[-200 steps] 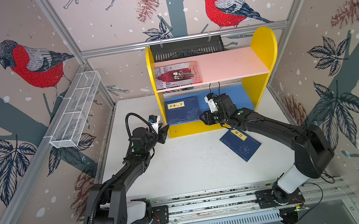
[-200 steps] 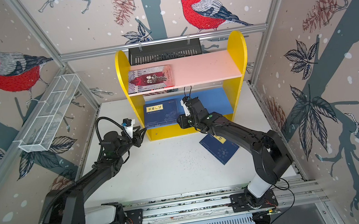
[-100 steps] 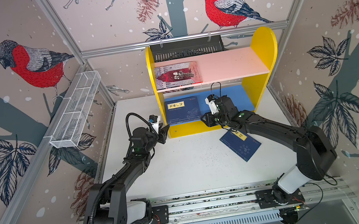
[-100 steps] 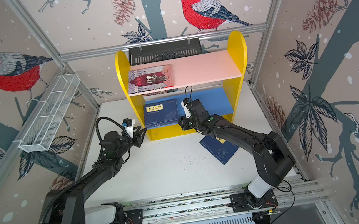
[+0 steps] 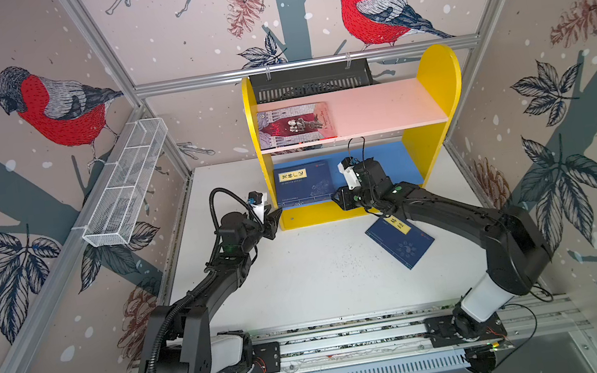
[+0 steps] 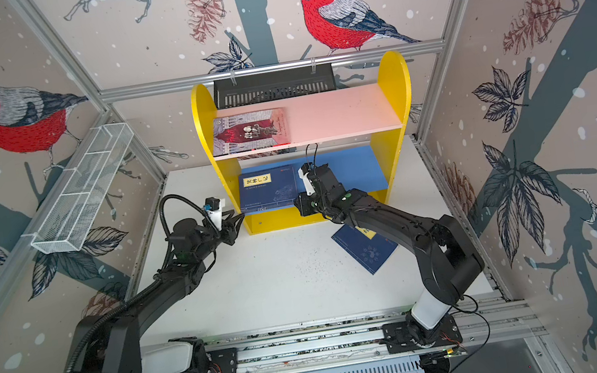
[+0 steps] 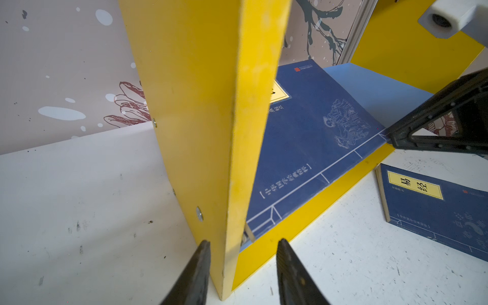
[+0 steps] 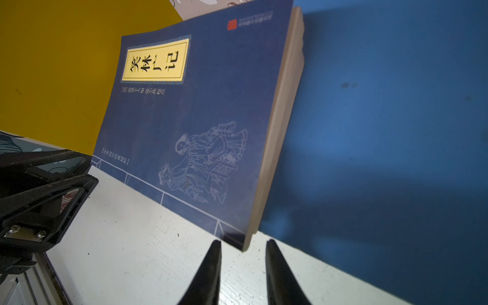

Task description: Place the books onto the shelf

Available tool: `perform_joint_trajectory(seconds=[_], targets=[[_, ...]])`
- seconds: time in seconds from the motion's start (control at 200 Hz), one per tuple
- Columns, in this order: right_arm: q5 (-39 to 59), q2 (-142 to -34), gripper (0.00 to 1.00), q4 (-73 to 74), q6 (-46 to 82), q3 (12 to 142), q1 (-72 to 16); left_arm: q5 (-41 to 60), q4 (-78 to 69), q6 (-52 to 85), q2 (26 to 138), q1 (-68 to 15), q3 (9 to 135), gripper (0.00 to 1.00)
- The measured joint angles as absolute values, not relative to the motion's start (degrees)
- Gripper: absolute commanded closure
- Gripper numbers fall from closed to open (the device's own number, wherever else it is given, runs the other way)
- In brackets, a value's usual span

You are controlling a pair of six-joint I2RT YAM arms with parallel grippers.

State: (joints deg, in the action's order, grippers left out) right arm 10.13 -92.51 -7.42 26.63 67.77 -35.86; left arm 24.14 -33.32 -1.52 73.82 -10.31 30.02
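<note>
A: Where do things stand?
B: A navy book (image 5: 304,184) on the shelf's (image 5: 435,73) blue board (image 5: 384,159), a red-and-grey book (image 5: 294,124) on its pink board (image 5: 377,109), a second navy book (image 5: 402,242) lying before the shelf.
A: The grippers?
B: Both parted: left gripper (image 7: 241,247) astride the shelf's side panel (image 7: 200,105), right gripper (image 8: 243,247) at the navy book's corner.

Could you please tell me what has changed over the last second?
Very little. The right gripper narrowed its jaws slightly at the front corner of the shelved navy book on the blue lower board; they remain apart. The left gripper, the red-covered book and the loose navy book stayed put.
</note>
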Motion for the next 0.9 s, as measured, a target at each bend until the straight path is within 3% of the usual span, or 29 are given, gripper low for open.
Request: perform_joint_trajectory(seconds=[0.9], targets=[[10.5,-93.2,0.72,-7.6,26.6,69.7,-36.4,24.1,-33.6,-1.5,74.4,-10.4,30.0,0.61]])
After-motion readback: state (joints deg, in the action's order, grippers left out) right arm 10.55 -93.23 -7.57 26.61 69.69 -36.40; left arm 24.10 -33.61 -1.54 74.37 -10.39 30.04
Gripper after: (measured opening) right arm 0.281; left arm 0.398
